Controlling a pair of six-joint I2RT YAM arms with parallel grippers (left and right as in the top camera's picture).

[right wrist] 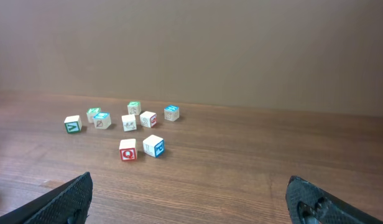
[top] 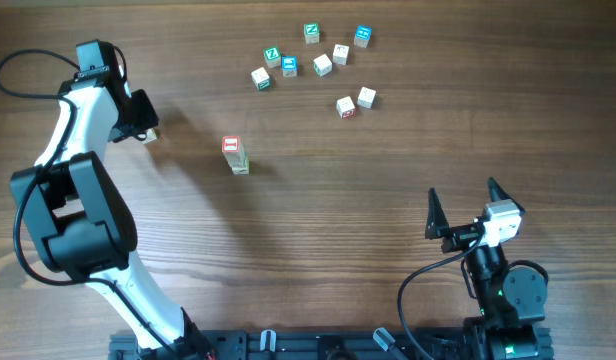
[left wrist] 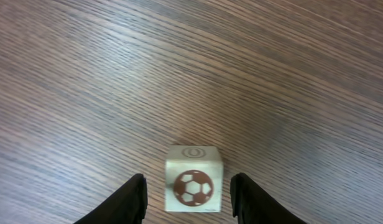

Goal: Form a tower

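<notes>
The tower [top: 235, 156] stood upright on the table [top: 338, 250], its long axis vertical and a red-printed top face turned up toward the overhead camera. It looked only a few cubes high, though the exact count was hard to read from above. It stood near the table's middle, short of the loose cubes [top: 318, 60] scattered at the far side. The left gripper [top: 147, 131] was well apart from it, off to its left, with fingers spread on either side of a football-printed cube [left wrist: 193, 186] and a gap showing on each side. The right gripper [top: 466, 207] hung wide apart, empty, near its base.
</notes>
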